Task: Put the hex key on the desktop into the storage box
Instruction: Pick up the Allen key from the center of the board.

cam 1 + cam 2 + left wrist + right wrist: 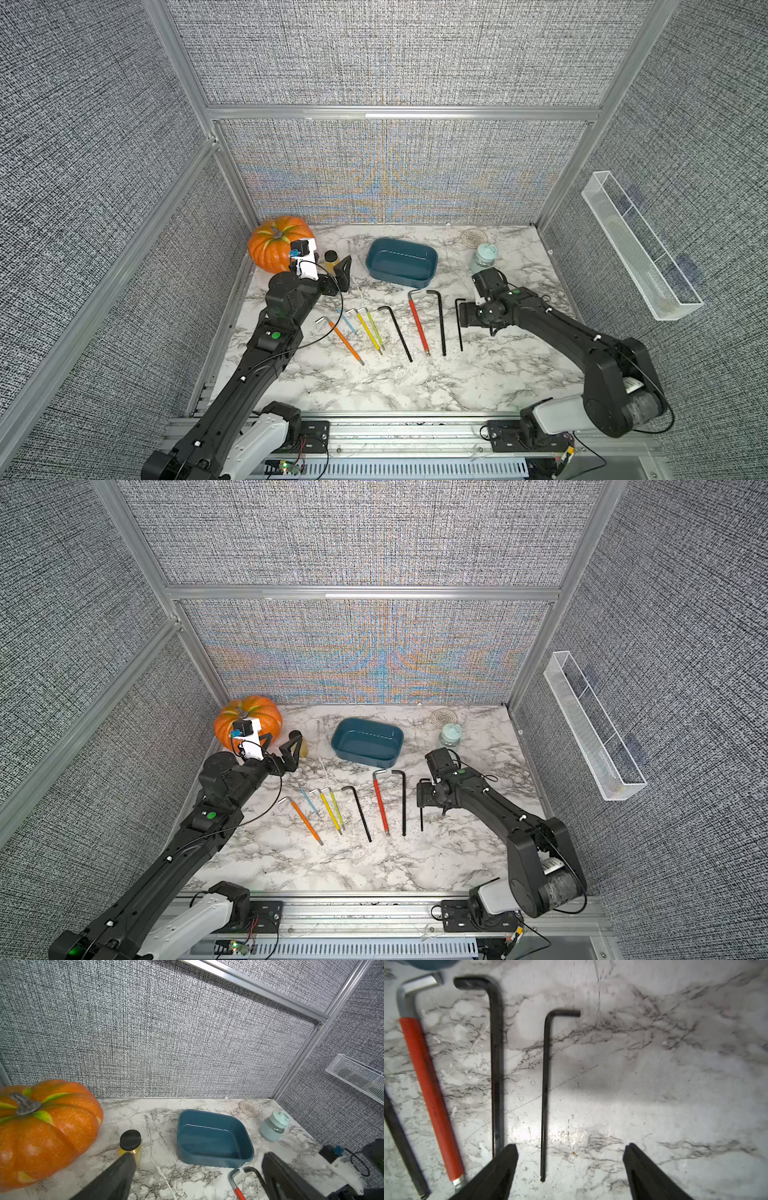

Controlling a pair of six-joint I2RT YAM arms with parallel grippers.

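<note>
A row of L-shaped hex keys [400, 334] is laid flat on the glossy, grey-veined marble-patterned table [415, 386]. They lie in front of the box [399, 280], a shallow teal plastic tub with rounded corners. The thin black key [545, 1095] is found at the row's right end, apart from the box. Beside it lie a thick black key [497, 1064] and a red-sleeved key [427, 1095] with a bare silver bend.

The right gripper [571, 1147] is held over the thin black key. Its matte black fingers [500, 1174] are spread to either side of the shaft, and nothing is gripped.

The left gripper [197, 1155] is raised near a ribbed orange pumpkin [270, 249] and a black-capped yellow bottle [130, 1142]. Its fingers [116, 1178] are likewise released, with nothing between them.
</note>
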